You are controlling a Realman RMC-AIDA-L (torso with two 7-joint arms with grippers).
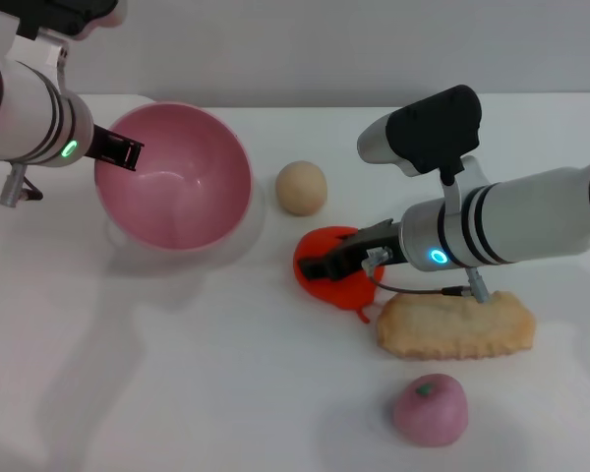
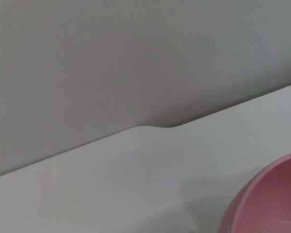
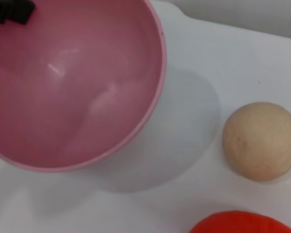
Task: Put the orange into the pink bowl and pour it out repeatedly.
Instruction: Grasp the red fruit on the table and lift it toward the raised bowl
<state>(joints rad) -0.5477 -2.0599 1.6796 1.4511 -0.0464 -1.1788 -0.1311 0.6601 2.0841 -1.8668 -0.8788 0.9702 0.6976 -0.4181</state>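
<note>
The bowl [image 1: 173,177] is gripped at its rim by the left gripper [image 1: 121,151] and tilted toward the table's middle, presumably so that fruit can be received. It is empty. The orange [image 1: 336,267] lies on the table [image 1: 177,393], near a beige ball [image 1: 302,188]. The right gripper [image 1: 326,265] is set over it; whether it is clamped cannot be told.
</note>
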